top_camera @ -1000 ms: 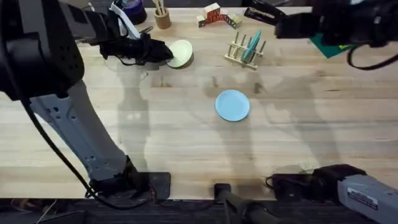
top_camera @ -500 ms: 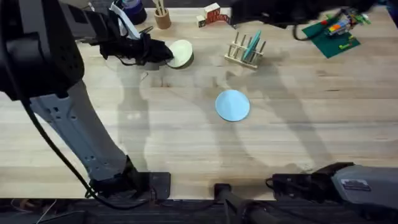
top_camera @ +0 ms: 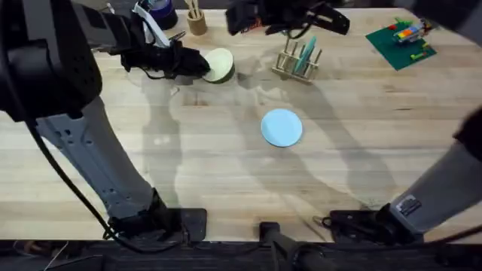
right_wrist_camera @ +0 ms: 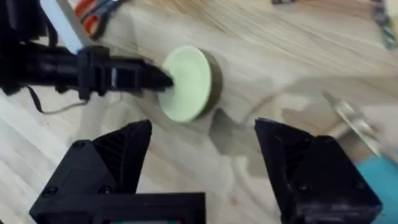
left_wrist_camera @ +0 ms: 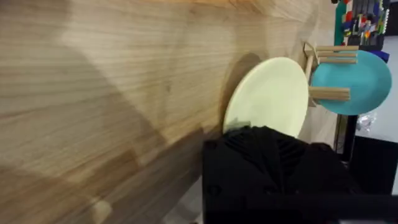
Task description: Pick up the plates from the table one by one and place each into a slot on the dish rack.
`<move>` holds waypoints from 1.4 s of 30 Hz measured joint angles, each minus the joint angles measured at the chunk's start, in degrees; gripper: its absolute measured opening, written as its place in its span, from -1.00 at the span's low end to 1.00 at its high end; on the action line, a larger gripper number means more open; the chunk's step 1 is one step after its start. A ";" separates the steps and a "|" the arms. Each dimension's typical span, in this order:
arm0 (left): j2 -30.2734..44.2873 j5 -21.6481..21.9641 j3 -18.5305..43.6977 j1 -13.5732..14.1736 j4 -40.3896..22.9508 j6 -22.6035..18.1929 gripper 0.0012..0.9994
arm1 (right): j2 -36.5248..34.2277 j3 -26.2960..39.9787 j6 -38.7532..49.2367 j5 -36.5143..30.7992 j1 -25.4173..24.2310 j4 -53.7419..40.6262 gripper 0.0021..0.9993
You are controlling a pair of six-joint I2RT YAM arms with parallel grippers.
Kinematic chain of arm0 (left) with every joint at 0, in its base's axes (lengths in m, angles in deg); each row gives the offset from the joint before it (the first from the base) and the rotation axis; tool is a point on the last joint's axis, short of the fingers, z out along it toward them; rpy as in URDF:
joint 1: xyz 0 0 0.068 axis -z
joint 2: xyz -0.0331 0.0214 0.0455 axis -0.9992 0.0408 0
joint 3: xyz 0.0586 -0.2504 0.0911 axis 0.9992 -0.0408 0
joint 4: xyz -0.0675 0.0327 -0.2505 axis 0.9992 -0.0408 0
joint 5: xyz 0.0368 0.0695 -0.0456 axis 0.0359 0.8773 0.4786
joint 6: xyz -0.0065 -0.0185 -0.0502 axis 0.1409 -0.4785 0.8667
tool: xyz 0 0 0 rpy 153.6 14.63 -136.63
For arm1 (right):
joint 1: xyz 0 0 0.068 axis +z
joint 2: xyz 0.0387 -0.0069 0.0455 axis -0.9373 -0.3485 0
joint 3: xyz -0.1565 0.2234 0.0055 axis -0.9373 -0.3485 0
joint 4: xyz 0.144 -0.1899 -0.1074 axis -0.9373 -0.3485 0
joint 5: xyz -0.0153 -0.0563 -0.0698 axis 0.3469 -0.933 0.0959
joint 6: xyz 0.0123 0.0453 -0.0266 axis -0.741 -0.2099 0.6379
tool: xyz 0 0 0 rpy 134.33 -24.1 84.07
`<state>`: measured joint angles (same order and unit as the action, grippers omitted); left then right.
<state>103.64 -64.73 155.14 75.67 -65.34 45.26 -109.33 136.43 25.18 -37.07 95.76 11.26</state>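
A cream plate (top_camera: 220, 65) is tilted up off the table (top_camera: 226, 181) at the back left, with my left gripper (top_camera: 194, 63) shut on its near edge. The left wrist view shows the same cream plate (left_wrist_camera: 268, 94) standing on edge just beyond the black fingers. A light blue plate (top_camera: 282, 126) lies flat mid-table. The dish rack (top_camera: 296, 62) stands behind it, and a teal plate (top_camera: 306, 53) stands upright in one slot. My right gripper (top_camera: 242, 18) hovers open, high over the back of the table. Its wrist view looks down on the cream plate (right_wrist_camera: 188, 83) and the left gripper (right_wrist_camera: 163, 78).
Along the back edge stand a cup of pencils (top_camera: 196, 20), toy blocks (top_camera: 260, 15) and a dark jar (top_camera: 160, 10). A green brick baseplate (top_camera: 401, 39) lies at the back right. Orange-handled scissors (right_wrist_camera: 93, 17) lie near the left arm.
The right arm has swept left along the back of the table, from the far right corner to above the rack. The left gripper and the cream plate have not moved.
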 joint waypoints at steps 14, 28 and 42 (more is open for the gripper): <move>0.00 0.00 0.00 0.00 0.00 -0.07 -0.92 | -10.58 1.36 -8.28 4.20 2.07 10.44 0.99; -0.01 -0.02 0.00 0.00 -0.04 -0.09 -0.92 | -16.48 1.36 -16.37 5.74 2.45 15.44 0.99; -0.02 -0.02 0.00 0.00 -0.11 -0.10 -0.92 | -19.09 1.38 -21.32 7.98 4.76 17.59 0.39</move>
<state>103.62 -64.75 155.14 75.67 -65.45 45.16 -128.42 137.81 3.86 -29.09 100.52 28.84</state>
